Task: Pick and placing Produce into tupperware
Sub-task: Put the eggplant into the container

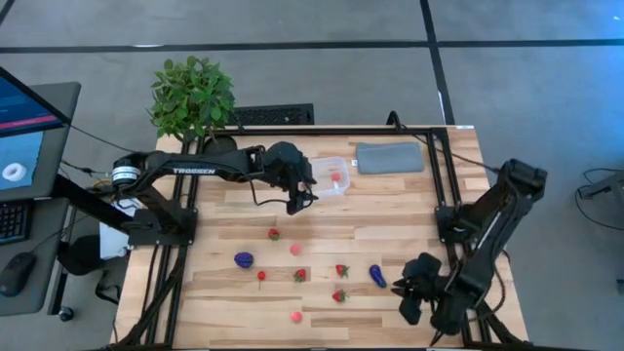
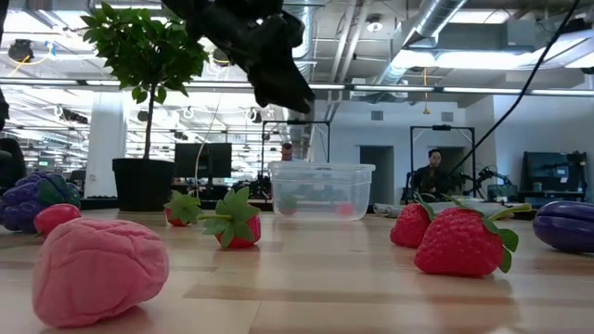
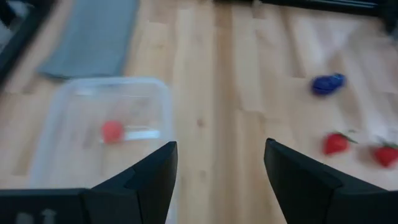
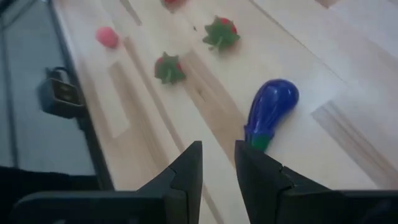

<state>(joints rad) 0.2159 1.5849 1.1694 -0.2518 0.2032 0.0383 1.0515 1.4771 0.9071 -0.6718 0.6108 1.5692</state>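
The clear tupperware (image 1: 331, 175) stands at the table's far middle with one small red piece (image 1: 334, 178) in it; it also shows in the left wrist view (image 3: 106, 124) and the low view (image 2: 322, 190). My left gripper (image 1: 297, 195) hovers open and empty just left and near of the box, above the table (image 2: 274, 70). Loose produce lies nearer: strawberries (image 1: 274, 234) (image 1: 341, 270), pink pieces (image 1: 294, 250) (image 1: 295, 316), a purple piece (image 1: 244, 259) and a blue-purple eggplant (image 1: 376, 276). My right gripper (image 1: 409, 292) waits at the near right by the eggplant (image 4: 270, 112), its fingers close together and empty.
A flat grey pad (image 1: 390, 156) lies right of the box. A potted plant (image 1: 192, 95) stands at the far left corner. Black frame rails run along the table's left and right edges. Bare wood lies between the box and the produce.
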